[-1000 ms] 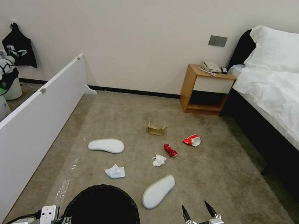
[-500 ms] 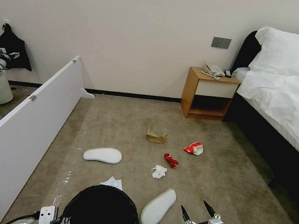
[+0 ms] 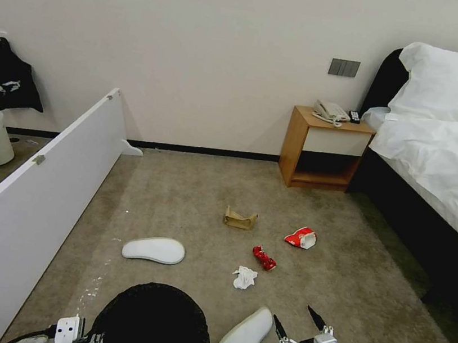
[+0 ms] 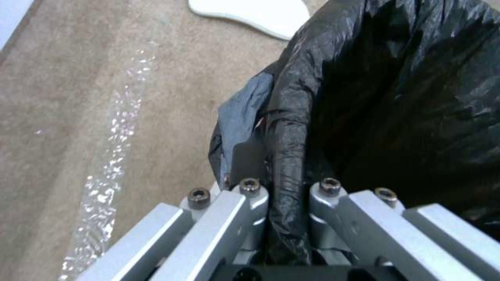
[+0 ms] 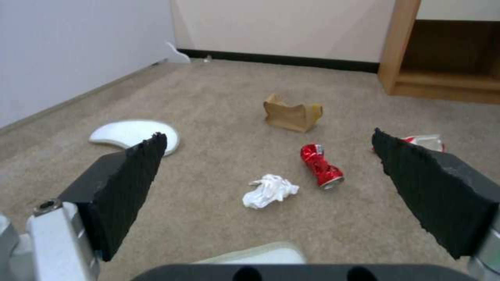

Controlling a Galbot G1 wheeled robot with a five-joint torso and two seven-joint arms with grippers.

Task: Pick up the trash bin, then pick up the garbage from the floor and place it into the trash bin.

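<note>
- The left gripper (image 4: 284, 218) was clamped on the bag-covered rim of the round trash bin lined with crinkly black plastic (image 3: 153, 325), which sat at the near left, held just in front of the robot.
- The right gripper (image 3: 298, 324) hovered low at the near right with its jaws spread wide and nothing between them.
- The nearest garbage was a flat white slipper (image 3: 243, 341), lying between the bin and the right gripper; a second flat white slipper (image 3: 154, 249) lay farther off to the left.
- A crumpled white tissue (image 5: 269, 190) and a crushed red can-like wrapper (image 5: 321, 166) lay in line between the right gripper's black pads (image 5: 130, 181), with folded brown cardboard (image 5: 291, 113) beyond and a red-and-white crushed cup (image 3: 302, 238) to the far right.
- In my judgement, the tissue called for a straight descent and a pinch low against the carpet.
- The bin would best be kept level and close by.
</note>
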